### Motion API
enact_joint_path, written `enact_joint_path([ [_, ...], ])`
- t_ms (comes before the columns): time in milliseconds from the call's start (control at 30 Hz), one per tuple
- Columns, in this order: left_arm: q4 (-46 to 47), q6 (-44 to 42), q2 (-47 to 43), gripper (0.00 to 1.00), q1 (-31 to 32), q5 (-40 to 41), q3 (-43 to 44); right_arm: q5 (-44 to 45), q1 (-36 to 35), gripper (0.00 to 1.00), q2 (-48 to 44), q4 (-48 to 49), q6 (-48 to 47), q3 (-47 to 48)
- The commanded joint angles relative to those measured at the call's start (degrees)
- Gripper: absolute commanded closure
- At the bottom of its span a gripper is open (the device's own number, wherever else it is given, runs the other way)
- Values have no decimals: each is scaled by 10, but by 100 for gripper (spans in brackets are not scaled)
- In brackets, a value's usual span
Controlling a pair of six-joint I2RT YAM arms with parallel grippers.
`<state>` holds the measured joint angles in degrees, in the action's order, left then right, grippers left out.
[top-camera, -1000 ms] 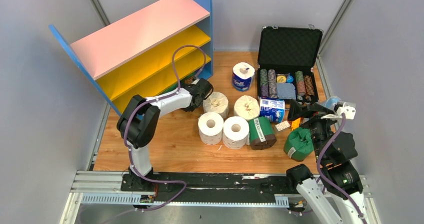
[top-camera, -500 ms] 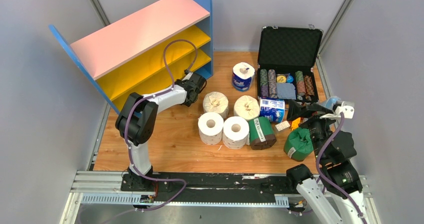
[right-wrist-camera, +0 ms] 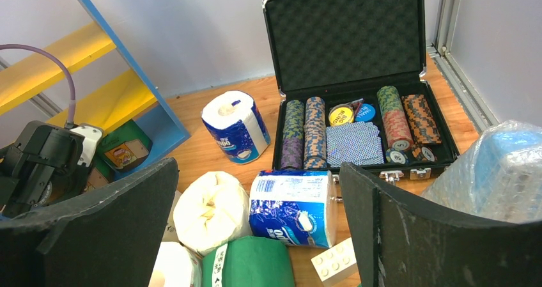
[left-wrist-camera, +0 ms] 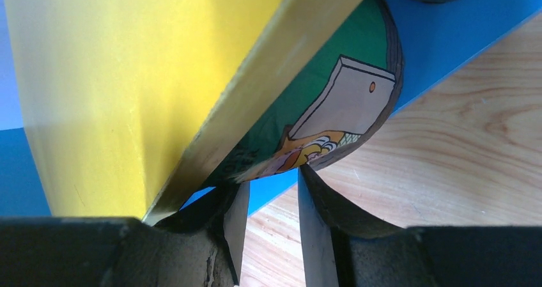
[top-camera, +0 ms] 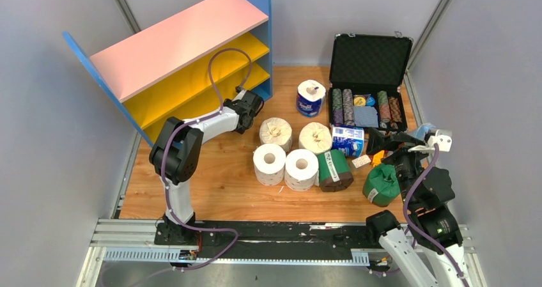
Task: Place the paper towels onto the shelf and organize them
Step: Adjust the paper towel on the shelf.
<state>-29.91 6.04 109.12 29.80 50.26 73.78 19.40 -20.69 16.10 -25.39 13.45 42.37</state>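
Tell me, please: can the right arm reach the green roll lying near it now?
Probably yes. The right gripper is open and empty, the green roll lies right beside that arm, and nothing covers it.

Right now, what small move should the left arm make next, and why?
Probably draw the left claw back from the shelf and swing it toward the nearest cream roll. The claw is only narrowly open, holds nothing, and sits at the shelf's lower yellow board, while that roll waits close by on the table.
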Motion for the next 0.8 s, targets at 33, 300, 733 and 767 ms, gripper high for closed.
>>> enact_joint_path([
  [33, 44, 2, 10, 57, -5, 25, 36, -2, 2, 0, 1, 24, 7, 1],
  [300, -3, 50, -46, 43, 20, -29, 28, -10, 2, 0, 8, 24, 9, 3],
  [733, -91, 68, -247, 2, 75, -176, 61, -19, 2, 0, 120, -102, 74, 86],
  [767, -101, 65, -258, 1, 75, -194, 63, -22, 1, 0, 139, -128, 83, 101],
])
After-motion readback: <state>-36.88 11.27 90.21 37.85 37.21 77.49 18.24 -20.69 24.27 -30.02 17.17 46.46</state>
